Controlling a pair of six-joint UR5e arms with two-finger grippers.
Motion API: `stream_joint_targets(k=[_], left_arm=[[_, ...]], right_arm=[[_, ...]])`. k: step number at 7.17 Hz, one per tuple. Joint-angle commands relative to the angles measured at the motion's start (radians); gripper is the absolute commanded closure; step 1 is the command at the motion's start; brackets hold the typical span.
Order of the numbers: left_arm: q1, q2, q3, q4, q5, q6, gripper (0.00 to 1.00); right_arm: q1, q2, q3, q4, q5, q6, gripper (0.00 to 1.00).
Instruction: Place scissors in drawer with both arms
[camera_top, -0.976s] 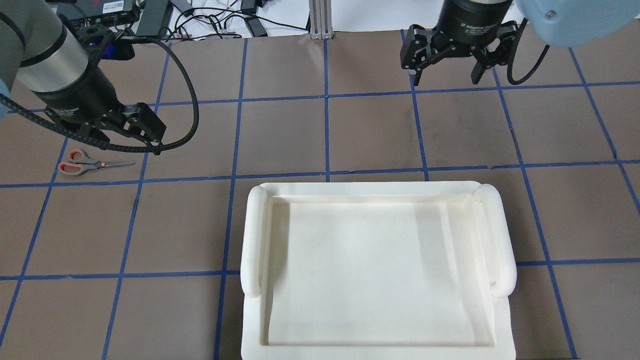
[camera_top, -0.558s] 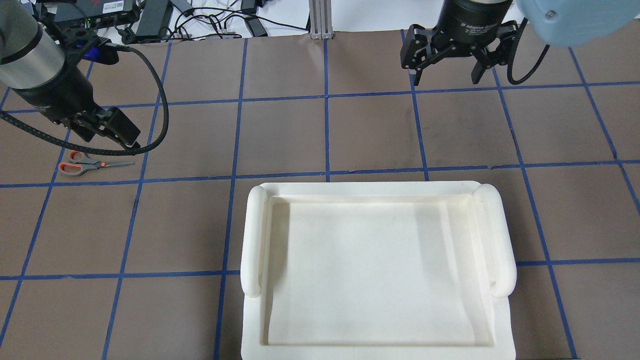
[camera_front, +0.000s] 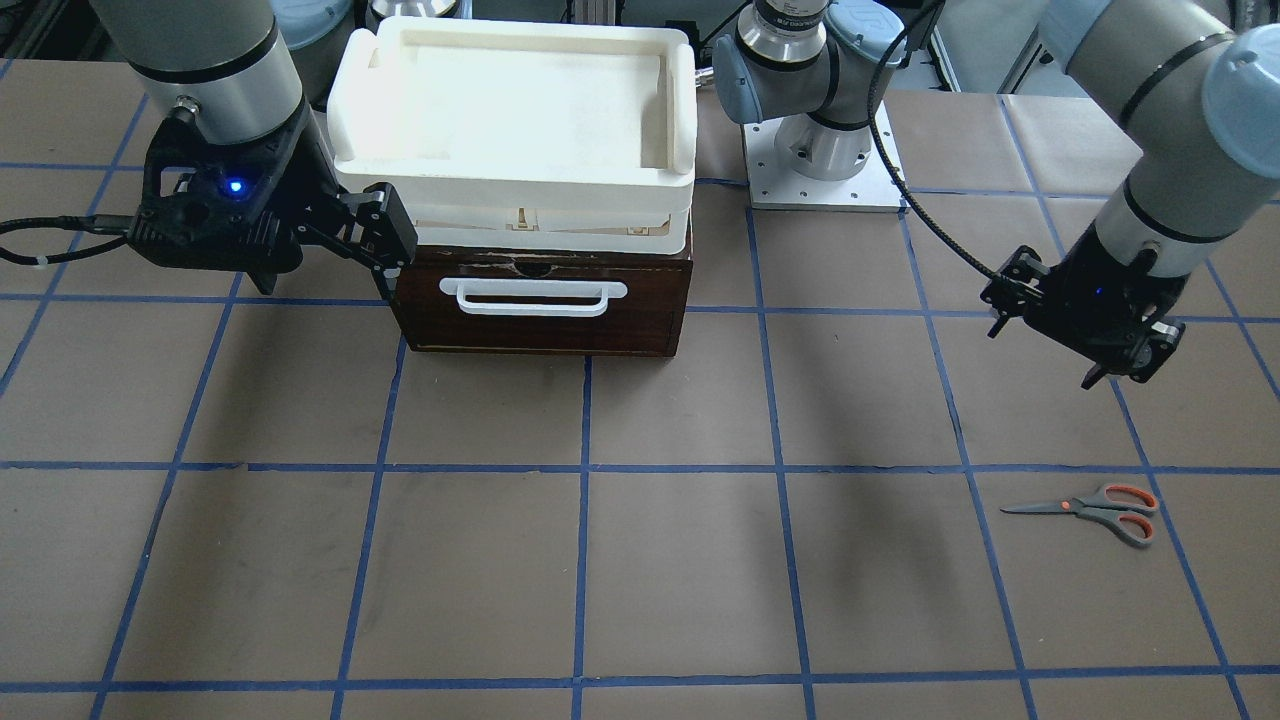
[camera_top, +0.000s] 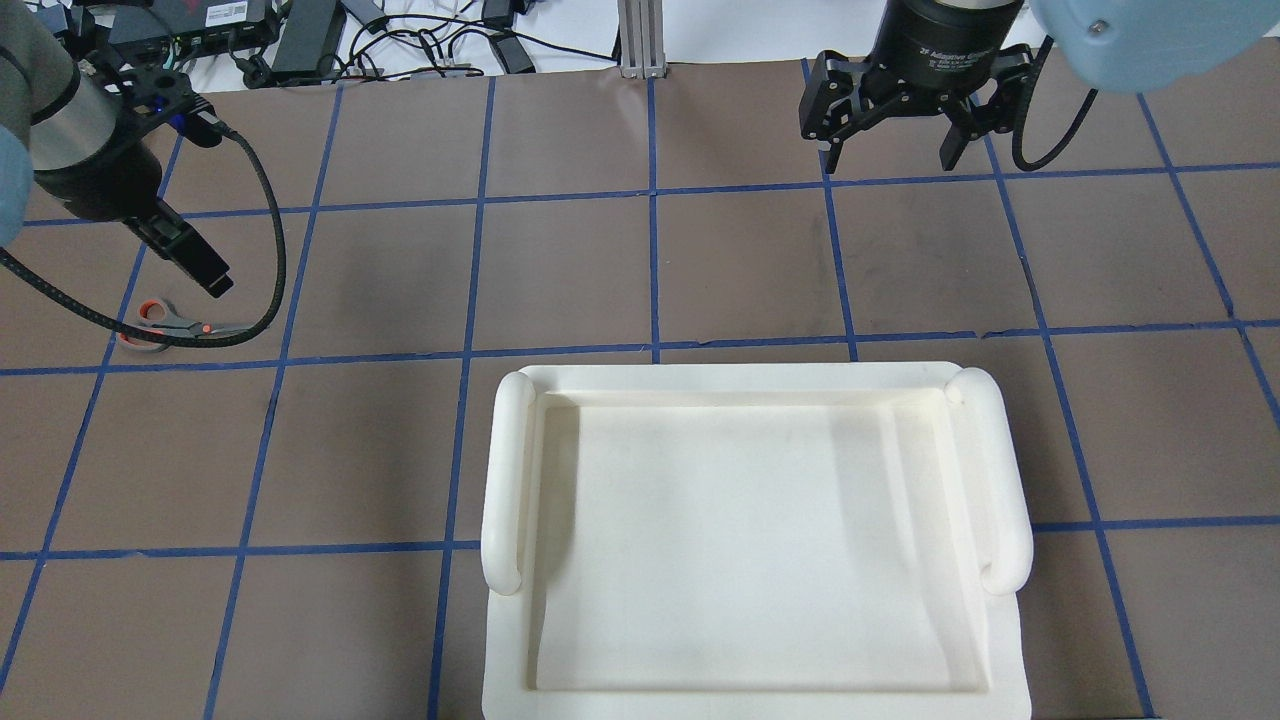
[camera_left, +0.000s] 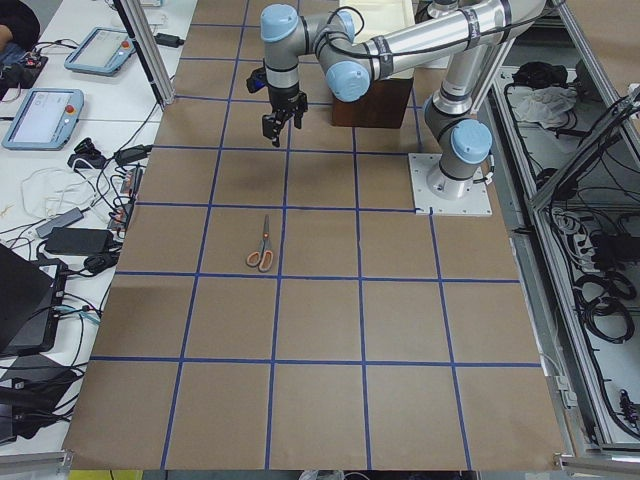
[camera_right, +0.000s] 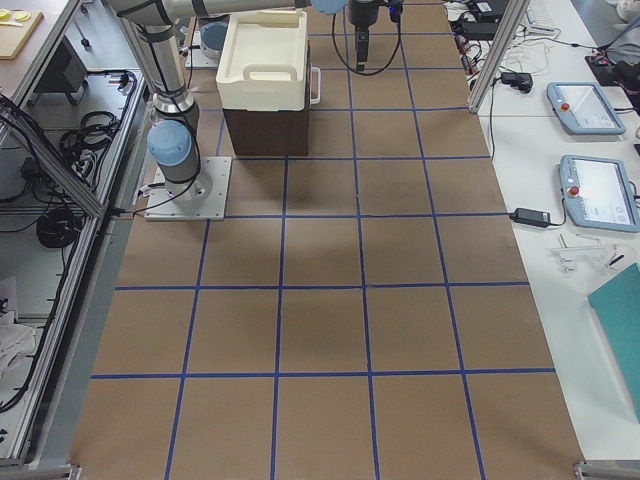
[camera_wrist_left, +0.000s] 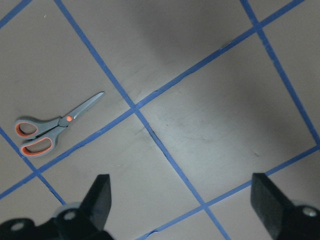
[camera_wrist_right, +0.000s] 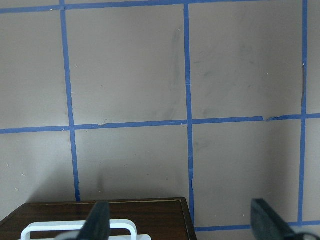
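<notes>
The scissors (camera_front: 1095, 508) lie flat and closed on the brown table mat, grey handles with orange-red loops. They also show in the overhead view (camera_top: 160, 322), partly crossed by the left arm's cable, and in the left wrist view (camera_wrist_left: 45, 132). My left gripper (camera_top: 195, 265) hovers open and empty just behind them, its fingers (camera_wrist_left: 100, 197) wide apart. The dark-brown drawer (camera_front: 540, 310) is closed, with its white bar handle (camera_front: 533, 297) facing out. My right gripper (camera_front: 320, 240) is open and empty beside the drawer's front corner, and in the overhead view (camera_top: 890, 130).
A cream-white plastic tray (camera_front: 640, 190) sits stacked on top of the drawer box and fills the overhead view's lower middle (camera_top: 505, 470). Blue tape lines grid the mat. Cables and electronics (camera_top: 300, 30) lie beyond the table's far edge.
My left gripper has swung left and forward toward the scissors, and its cable now crosses the blades in the overhead view. My right gripper has barely moved.
</notes>
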Motion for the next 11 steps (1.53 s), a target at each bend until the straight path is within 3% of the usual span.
stream_joint_targets(k=[1,4,7,9,11], left_arm=[[0.111,-0.078,-0.001,0.041,-0.003,0.292,0.0],[0.237,-0.225,-0.001,0.208,-0.011,0.651,0.0],[0.261,-0.321,0.001,0.279,-0.025,0.874,0.0],[0.265,-0.377,0.013,0.349,-0.056,0.998,0.0],[0.265,-0.419,0.024,0.351,-0.069,1.042,0.0]], right_arm=[[0.001,0.002,0.0,0.001,0.001,0.0,0.0],[0.006,0.012,0.0,-0.002,0.001,-0.077,0.0],[0.015,0.038,0.006,0.008,0.015,-0.236,0.0],[0.027,0.054,0.018,0.005,0.212,-0.306,0.0],[0.024,0.057,0.025,-0.018,0.224,-0.378,0.0]])
